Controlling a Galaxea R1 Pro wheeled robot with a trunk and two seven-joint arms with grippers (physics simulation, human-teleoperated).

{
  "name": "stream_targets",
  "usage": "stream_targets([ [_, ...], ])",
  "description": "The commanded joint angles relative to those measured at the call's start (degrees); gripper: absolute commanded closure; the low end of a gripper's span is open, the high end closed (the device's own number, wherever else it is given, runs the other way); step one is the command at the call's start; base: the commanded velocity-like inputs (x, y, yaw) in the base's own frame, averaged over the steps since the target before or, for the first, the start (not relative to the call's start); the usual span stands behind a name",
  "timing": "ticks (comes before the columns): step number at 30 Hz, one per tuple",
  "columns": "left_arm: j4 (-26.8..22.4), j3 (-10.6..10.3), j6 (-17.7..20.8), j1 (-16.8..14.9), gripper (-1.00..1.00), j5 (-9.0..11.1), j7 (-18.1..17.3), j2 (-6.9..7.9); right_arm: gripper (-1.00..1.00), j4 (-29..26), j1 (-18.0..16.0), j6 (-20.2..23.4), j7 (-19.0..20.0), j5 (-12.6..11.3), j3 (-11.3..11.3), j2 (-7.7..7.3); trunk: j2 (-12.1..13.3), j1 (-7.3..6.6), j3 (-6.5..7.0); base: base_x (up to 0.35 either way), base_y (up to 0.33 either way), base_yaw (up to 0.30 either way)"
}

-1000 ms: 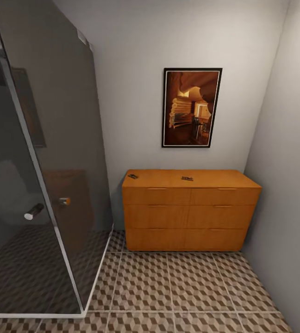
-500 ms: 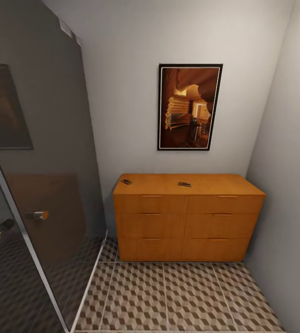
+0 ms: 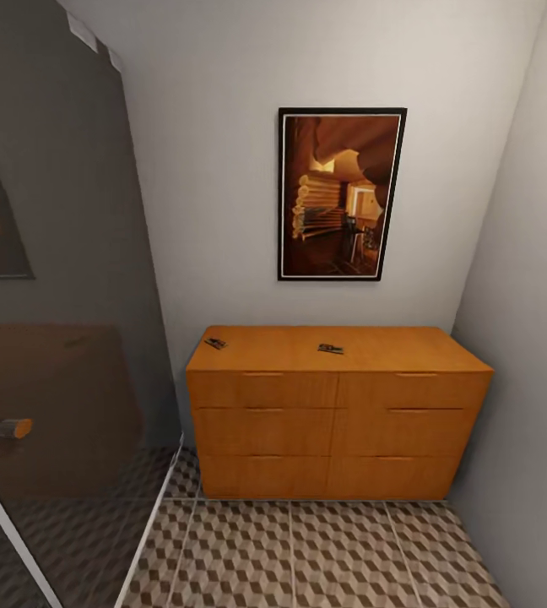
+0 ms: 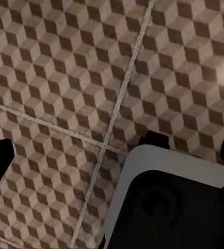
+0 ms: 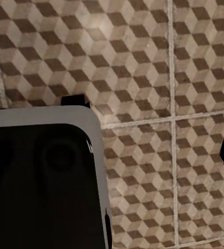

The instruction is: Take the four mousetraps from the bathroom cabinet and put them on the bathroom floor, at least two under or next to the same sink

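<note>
Facing the cabinet (image 3: pixel 337 414) square-on so I can reach two mousetraps on its top, one (image 3: pixel 215 343) near the left edge, another (image 3: pixel 331 348) mid-top; both wrist views look down at the bathroom floor (image 4: pixel 65 78), gripper states: cannot tell.

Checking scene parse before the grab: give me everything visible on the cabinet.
The cabinet is a wide, low orange-brown chest that looks like wood, with a flat top and two columns of three drawer fronts, all shut, each with a slim matching handle. It stands upright on the cube-patterned bathroom floor, its back to the wall under a framed picture. Two small mousetraps lie on its top: one near the left end, one about mid-top.
</note>
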Motion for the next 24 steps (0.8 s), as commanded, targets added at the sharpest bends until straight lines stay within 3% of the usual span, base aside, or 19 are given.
stream_targets([
  [1, 0.0, 0.4, -0.3, 0.0, -1.00, 0.1, 0.0, -0.01, -1.00, 0.2, -0.1, -0.4, 0.0, -0.1, -0.3, 0.00, 0.0, 0.03, -0.07, 0.300, -0.138, 0.000],
  [13, 0.0, 0.4, -0.4, -0.1, -1.00, 0.1, 0.0, -0.06, -1.00, 0.2, -0.1, -0.4, 0.0, -0.1, -0.3, 0.00, 0.0, 0.03, -0.07, 0.275, -0.145, 0.000],
  [24, 0.0, 0.4, -0.6, 0.0, -1.00, 0.2, 0.1, -0.09, -1.00, 0.2, -0.1, -0.4, 0.0, -0.1, -0.3, 0.00, 0.0, 0.03, -0.07, 0.078, -0.050, 0.000],
])
